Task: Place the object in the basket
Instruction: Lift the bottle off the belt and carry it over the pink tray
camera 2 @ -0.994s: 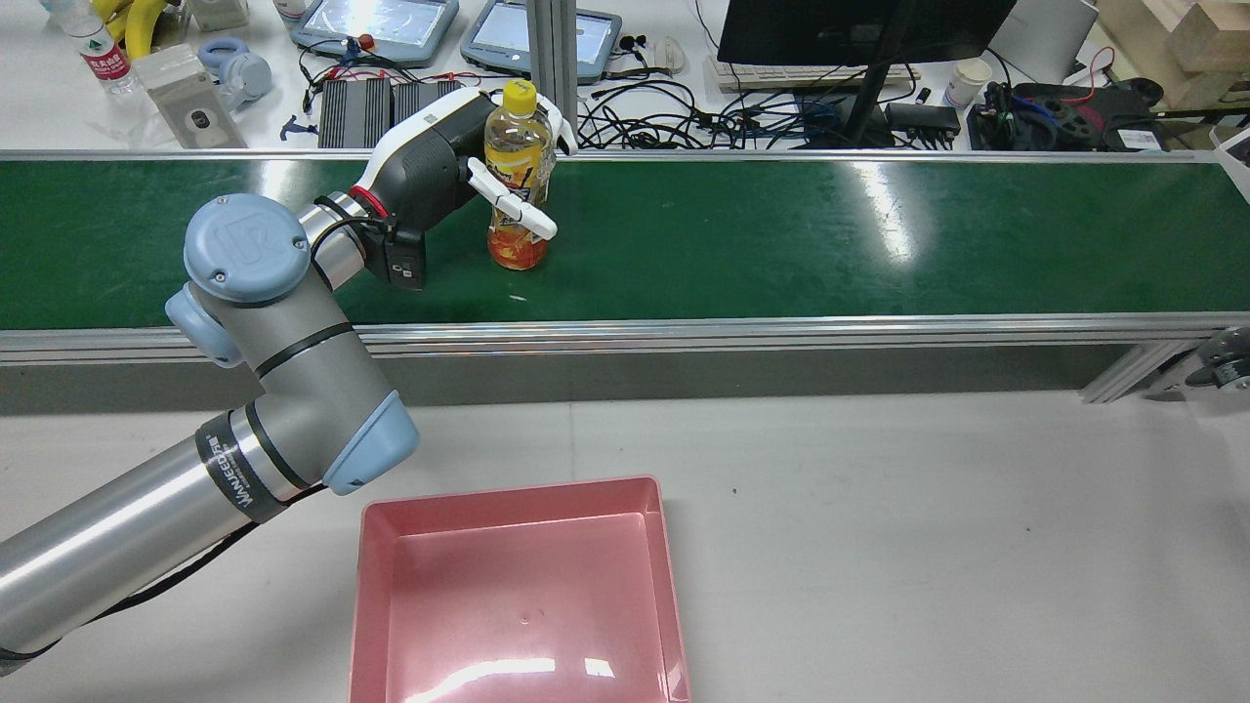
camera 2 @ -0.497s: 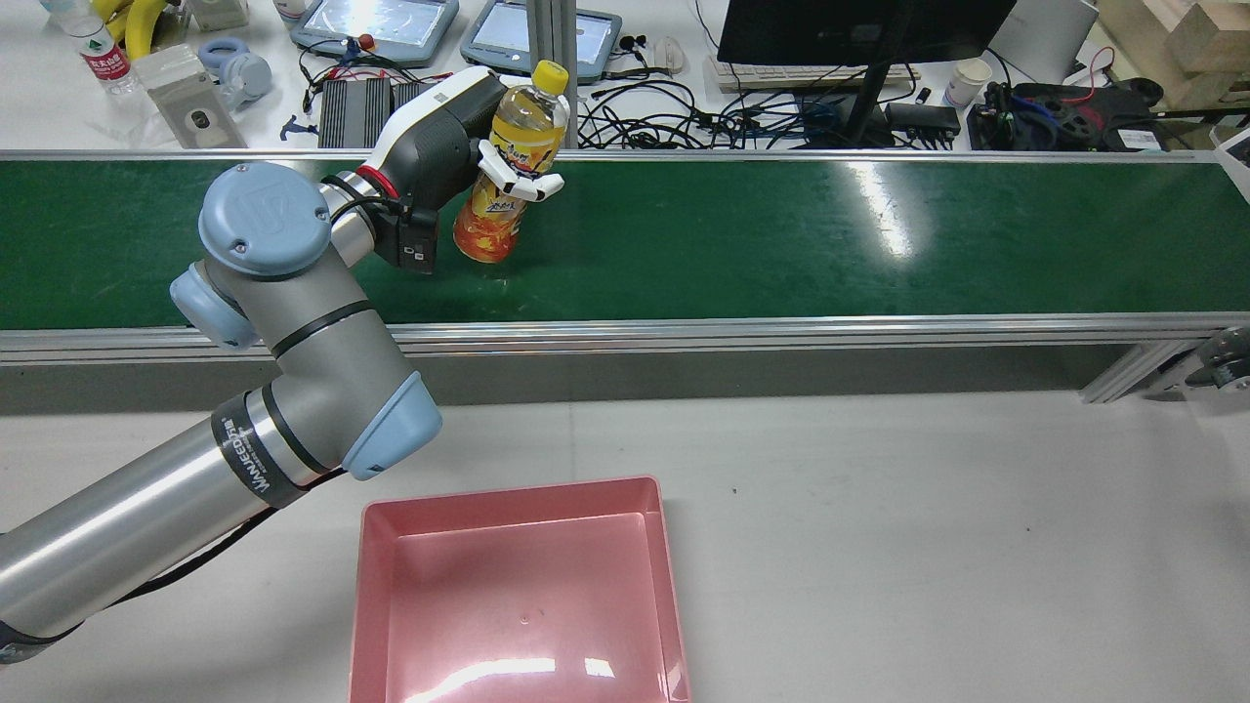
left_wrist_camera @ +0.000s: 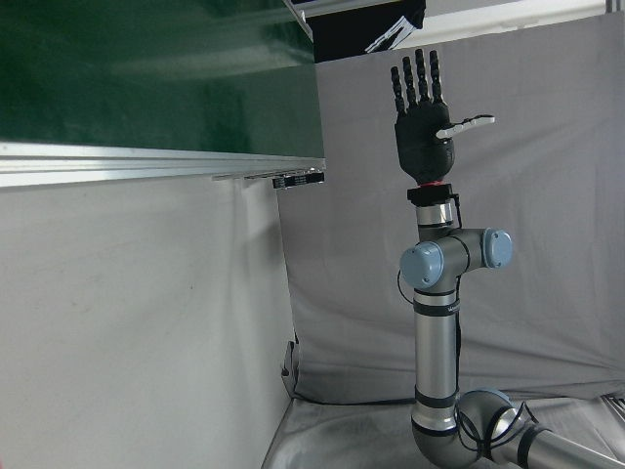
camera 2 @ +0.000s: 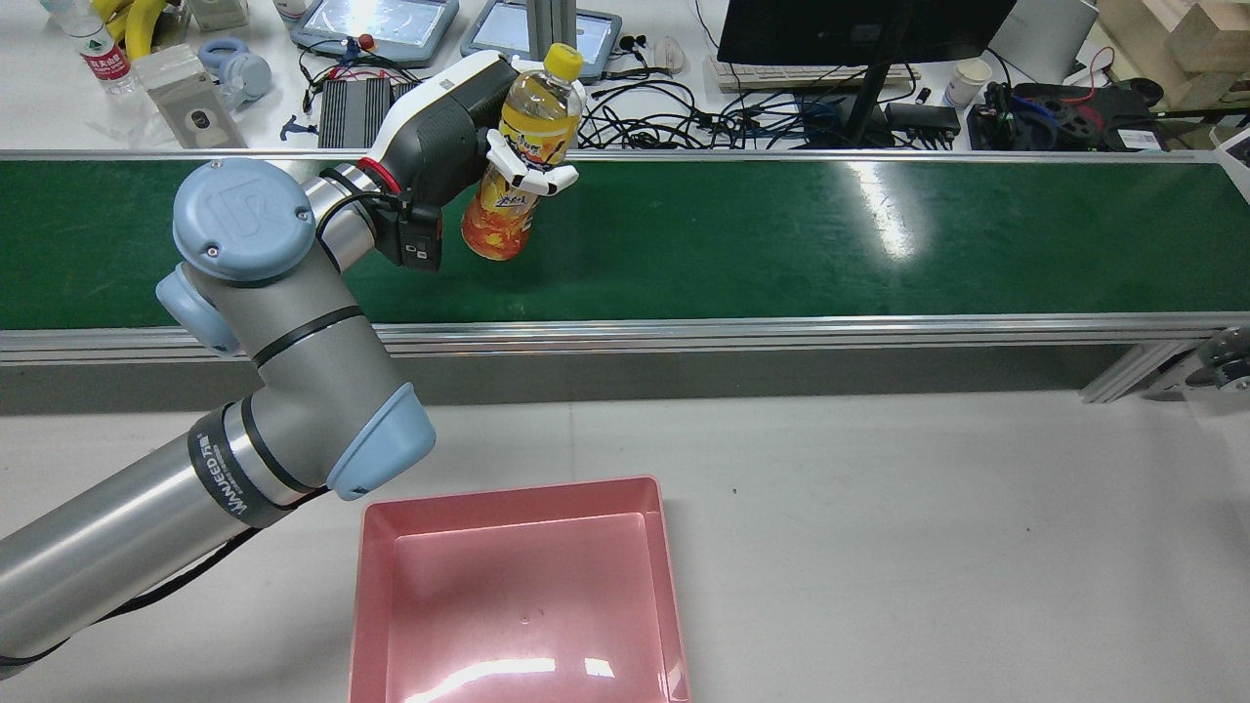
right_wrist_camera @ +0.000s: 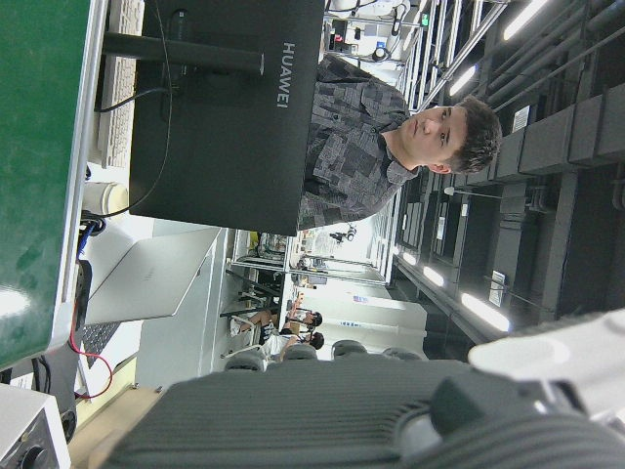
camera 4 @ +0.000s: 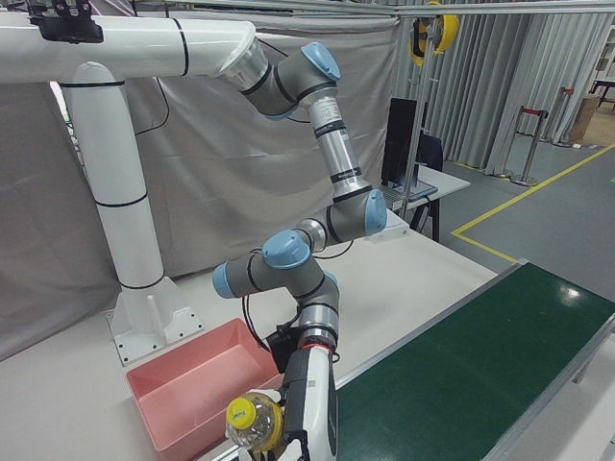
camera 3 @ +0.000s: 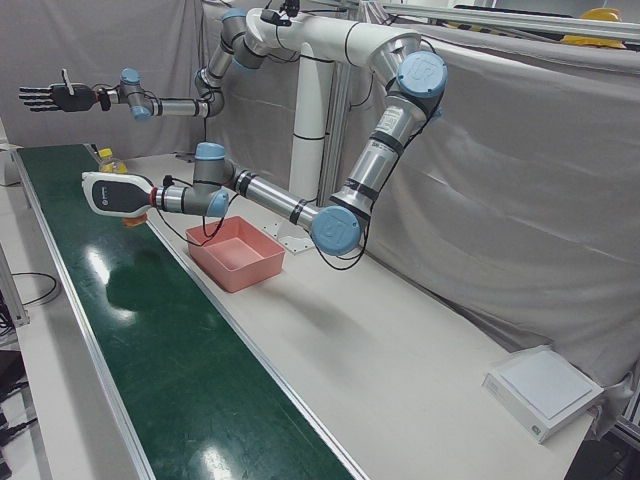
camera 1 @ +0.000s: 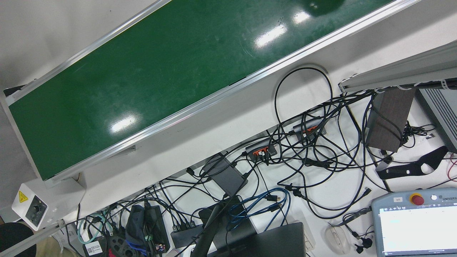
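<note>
Over belt (camera 2: 781, 244): fingers (camera 2: 532, 179) round bottle (camera 2: 518, 146).

Gripped a yellow-capped bottle (camera 3: 109, 162) in the left hand (camera 3: 112, 193) over the far part of the green conveyor belt (camera 3: 150, 340); saw only cap and shoulder above the hand. Held the right hand (camera 3: 48, 97) high beyond it, fingers stretched flat and apart, nothing in them. Found the pink basket (camera 3: 262, 262) on the white table (camera 3: 400, 350), just beside the belt and near the left arm. Noted a flat white box (camera 3: 544, 391) at the table's near corner, well apart from the basket.
</note>
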### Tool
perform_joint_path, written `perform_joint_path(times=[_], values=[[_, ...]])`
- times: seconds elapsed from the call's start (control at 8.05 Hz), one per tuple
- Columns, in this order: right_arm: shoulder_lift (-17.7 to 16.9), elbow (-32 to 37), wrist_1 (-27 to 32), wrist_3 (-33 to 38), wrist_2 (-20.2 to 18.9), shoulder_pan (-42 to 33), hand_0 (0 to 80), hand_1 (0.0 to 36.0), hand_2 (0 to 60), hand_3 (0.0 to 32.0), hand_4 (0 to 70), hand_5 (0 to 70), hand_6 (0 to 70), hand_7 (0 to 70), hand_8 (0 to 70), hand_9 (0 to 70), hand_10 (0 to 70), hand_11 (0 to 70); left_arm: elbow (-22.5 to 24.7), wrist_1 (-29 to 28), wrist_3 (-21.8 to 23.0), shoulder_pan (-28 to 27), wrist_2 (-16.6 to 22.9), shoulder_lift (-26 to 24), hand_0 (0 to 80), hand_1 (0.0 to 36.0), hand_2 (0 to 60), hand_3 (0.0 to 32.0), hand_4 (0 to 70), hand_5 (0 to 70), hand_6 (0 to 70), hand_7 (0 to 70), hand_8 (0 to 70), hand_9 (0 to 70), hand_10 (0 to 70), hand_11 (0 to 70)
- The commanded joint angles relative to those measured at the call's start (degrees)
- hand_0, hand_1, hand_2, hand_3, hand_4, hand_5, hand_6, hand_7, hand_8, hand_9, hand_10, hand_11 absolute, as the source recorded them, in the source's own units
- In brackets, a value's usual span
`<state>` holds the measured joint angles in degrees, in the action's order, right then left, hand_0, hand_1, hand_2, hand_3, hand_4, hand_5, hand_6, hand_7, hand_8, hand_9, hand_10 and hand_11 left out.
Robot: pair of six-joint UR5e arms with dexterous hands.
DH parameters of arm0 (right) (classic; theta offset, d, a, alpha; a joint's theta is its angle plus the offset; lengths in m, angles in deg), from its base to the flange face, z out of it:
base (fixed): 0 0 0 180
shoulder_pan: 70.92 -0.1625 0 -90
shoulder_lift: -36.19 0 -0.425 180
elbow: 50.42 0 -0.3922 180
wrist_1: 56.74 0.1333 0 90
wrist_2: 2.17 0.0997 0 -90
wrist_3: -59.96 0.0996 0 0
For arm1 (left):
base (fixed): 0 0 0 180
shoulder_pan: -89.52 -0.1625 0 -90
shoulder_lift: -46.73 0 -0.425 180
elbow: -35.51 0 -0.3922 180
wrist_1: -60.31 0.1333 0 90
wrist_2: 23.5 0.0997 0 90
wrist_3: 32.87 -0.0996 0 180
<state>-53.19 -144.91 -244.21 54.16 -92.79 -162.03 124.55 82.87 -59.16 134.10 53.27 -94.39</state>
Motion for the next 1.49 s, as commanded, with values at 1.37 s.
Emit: perform_joint_path(times=[1.37], values=[[0.0,0.0,0.0,0.0,0.0,0.05,0.0,0.0,0.0,0.0,0.0,0.0,0.0,0.0,0.0,0.0,0.0,0.0,32.93,2.81,-8.07,-16.99,-0.13,25.19,62.6,19.3,25.3,0.0,54.0,70.0,44.9,65.2,63.9,70.0,58.1,70.0]])
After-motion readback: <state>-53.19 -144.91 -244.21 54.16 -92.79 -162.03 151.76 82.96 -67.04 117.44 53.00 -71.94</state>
